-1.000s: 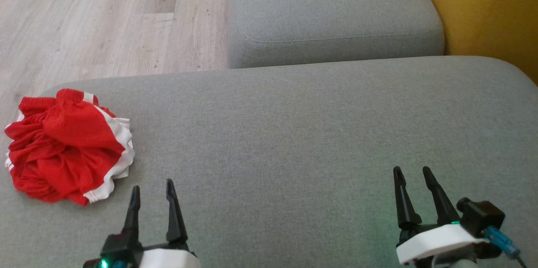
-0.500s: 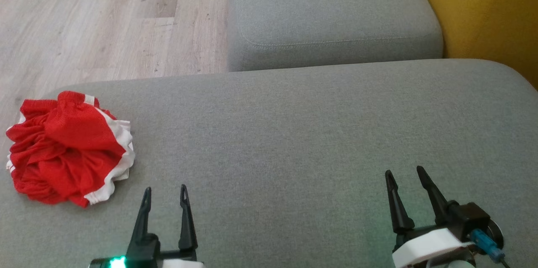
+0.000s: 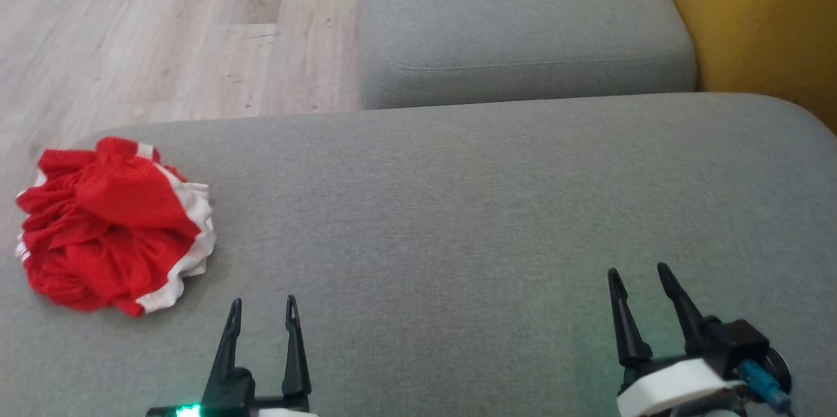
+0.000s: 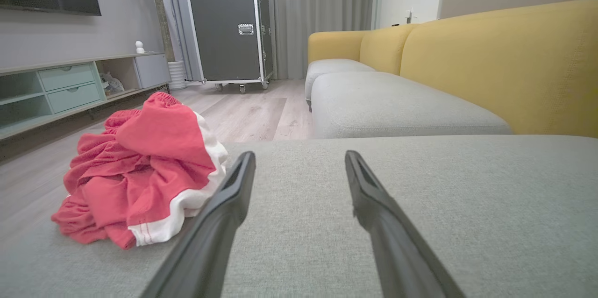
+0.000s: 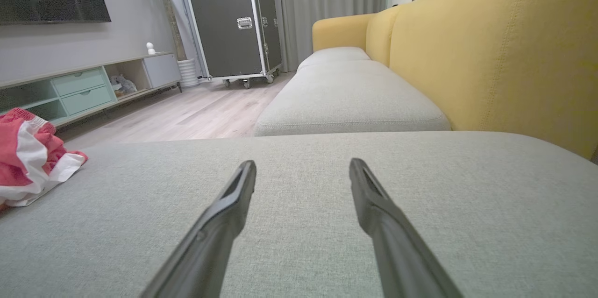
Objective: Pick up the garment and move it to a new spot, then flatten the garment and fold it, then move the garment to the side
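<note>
You saw: garment (image 3: 108,227) red mesh, white trim. Sofa cushion (image 3: 458,221) plain grey, fine weave. Backrest (image 3: 765,18) mustard yellow. Floor (image 3: 163,31) pale wood grain. Left claw (image 3: 263,300) and right claw (image 3: 638,268) black.

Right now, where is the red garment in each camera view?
Head view: red garment at the left edge, on the grey seat cushion.
Left wrist view: garment lower left, crumpled.
Right wrist view: garment at the far left edge, cut off.
Shared landmark: yellow sofa back, on the right in every view.
</note>
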Tool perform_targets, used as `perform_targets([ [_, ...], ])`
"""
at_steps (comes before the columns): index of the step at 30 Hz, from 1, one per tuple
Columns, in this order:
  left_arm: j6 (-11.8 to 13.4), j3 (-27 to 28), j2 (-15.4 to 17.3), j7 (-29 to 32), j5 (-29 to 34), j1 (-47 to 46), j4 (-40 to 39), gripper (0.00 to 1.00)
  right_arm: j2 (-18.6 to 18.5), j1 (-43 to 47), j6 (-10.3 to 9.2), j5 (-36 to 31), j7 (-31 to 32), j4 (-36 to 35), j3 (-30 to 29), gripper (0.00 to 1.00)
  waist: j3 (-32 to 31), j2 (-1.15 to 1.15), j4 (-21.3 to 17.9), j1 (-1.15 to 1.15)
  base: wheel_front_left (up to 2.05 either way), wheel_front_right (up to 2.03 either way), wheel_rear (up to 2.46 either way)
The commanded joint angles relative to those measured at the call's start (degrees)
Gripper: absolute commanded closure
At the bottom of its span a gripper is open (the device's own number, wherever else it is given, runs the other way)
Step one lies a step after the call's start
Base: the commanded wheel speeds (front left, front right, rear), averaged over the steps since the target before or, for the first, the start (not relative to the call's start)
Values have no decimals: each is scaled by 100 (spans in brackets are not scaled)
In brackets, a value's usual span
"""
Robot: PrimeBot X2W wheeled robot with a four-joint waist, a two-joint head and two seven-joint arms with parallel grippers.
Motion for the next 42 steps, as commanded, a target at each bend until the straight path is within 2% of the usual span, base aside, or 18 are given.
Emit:
perform_targets([
  [1,5,154,12,-60,32,-221,-128,0,-57,-97,-4,-33,-66,-149,101,0,-12,0,150,0,0,0,0],
  [7,22,250,12,-60,128,-211,-91,0,-56,-54,-4,-12,-66,-137,157,0,-21,0,494,0,0,0,0],
  [26,-113,655,14,-60,370,-66,-229,0,-56,1,-4,124,-66,-299,573,0,-5,0,2205,0,0,0,0],
  [35,-79,828,14,-60,383,-69,-417,0,-56,-76,-4,66,-66,-289,603,0,73,0,2322,0,0,0,0],
  [42,-89,771,55,-60,594,-464,-758,0,-56,36,-4,-54,-66,-348,452,0,237,0,2414,0,0,0,0],
])
